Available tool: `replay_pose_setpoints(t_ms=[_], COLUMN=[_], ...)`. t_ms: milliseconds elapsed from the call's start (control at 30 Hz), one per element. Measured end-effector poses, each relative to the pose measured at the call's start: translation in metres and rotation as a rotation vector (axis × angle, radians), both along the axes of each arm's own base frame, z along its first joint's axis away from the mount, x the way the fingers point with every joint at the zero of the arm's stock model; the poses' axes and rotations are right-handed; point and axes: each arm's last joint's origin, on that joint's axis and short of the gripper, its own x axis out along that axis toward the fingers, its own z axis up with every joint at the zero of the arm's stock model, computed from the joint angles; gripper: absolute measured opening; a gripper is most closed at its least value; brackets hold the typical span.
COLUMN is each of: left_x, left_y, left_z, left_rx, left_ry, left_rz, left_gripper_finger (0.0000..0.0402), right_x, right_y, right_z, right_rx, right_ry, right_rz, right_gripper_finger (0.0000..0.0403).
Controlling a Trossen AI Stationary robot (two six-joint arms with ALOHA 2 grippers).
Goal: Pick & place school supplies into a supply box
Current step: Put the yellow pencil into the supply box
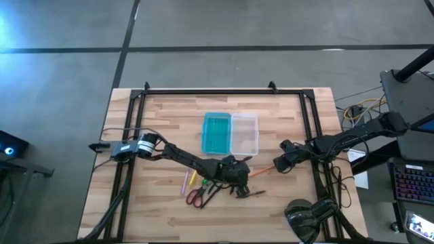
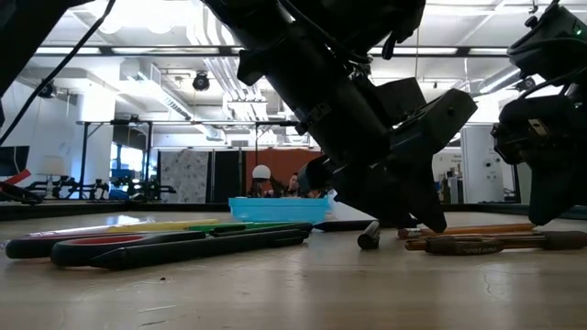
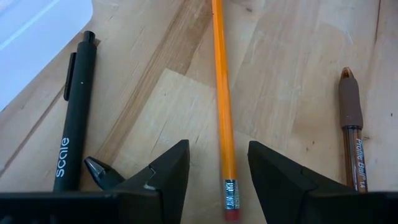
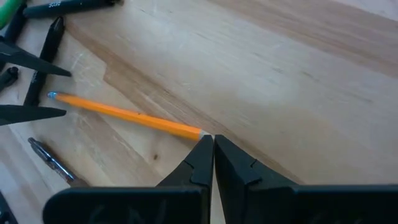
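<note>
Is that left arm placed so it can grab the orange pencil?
Probably yes. The left gripper is open, and the orange pencil lies between its fingers near the eraser end, with nothing in between. The black pen lies off to one side.

Left gripper (image 3: pixel 217 171) low, jaws apart (right gripper (image 4: pixel 212 152) closed)

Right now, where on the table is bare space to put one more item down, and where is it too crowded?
Bare wood lies along the table edge left of the supply box, and in the near-left corner below the left arm. The crowded part is near the box: scissors, pens and the orange pencil lie around the open left gripper, with the shut right gripper beside them.
</note>
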Motion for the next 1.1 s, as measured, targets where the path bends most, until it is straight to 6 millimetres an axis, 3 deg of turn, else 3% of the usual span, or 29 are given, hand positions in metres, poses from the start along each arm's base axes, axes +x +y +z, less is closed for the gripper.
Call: replay_pose_setpoints(t_ms=[400, 867, 1100], left_x=[0.005, 0.009, 0.009], left_y=[0.002, 0.02, 0.025], left_z=[0.006, 0.007, 0.007], left_rx=[-0.005, 0.027, 0.023], left_ry=[-0.011, -0.003, 0.005], left_rz=[0.005, 0.019, 0.013], left_gripper_finger=[0.0151, 0.0145, 0.0086], right_x=[-0.002, -0.002, -0.002], right_y=[0.0, -0.001, -0.001], right_z=[-0.004, -0.004, -0.004], right_rx=[-0.006, -0.007, -0.007], right_ry=[0.012, 0.013, 0.014], right_rz=[0.001, 0.001, 0.001], right_gripper_finger=[0.0009, 0.0009, 0.0009])
